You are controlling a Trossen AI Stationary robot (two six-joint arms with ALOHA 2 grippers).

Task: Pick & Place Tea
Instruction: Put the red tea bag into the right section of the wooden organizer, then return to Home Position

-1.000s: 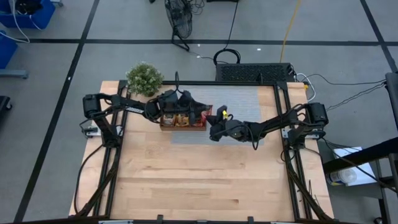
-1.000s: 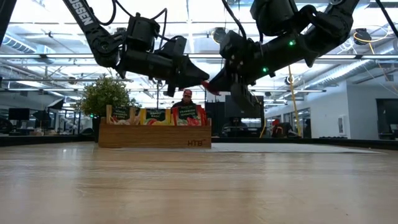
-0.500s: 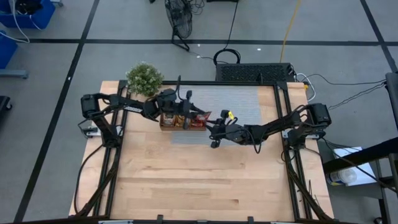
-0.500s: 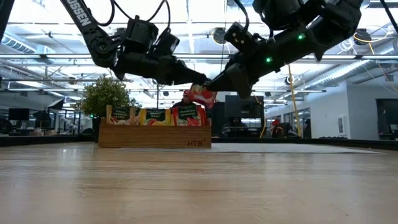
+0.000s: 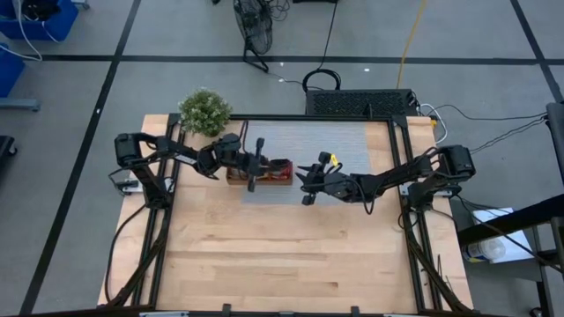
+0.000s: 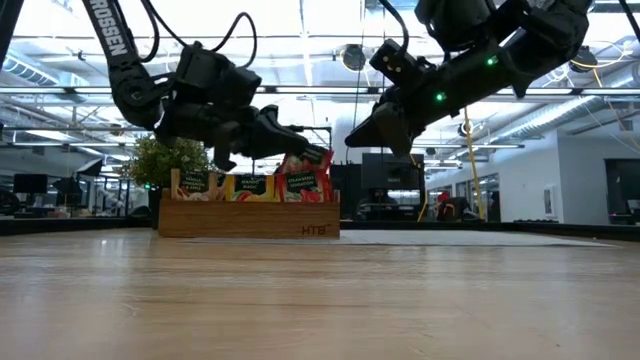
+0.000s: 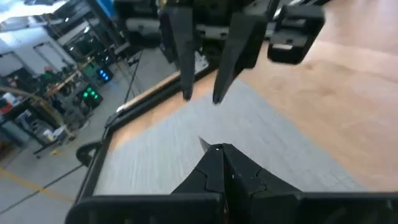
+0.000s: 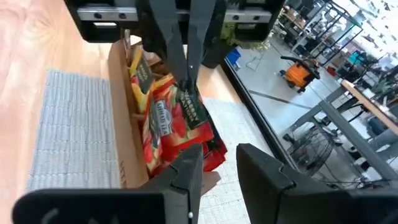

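A grey floor (image 5: 70,176) crossed by dark lines surrounds the wooden table (image 5: 291,255). Beyond the table's far edge stands a fan (image 5: 253,31); a yellow cable (image 5: 410,40) runs nearby. Bright ceiling lights (image 6: 300,20) hang over the room behind the table.

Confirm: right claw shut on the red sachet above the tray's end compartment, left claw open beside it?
Arms swapped. In the right wrist view, the left claw is shut on the red sachet above the tray; the right claw is open beside it.
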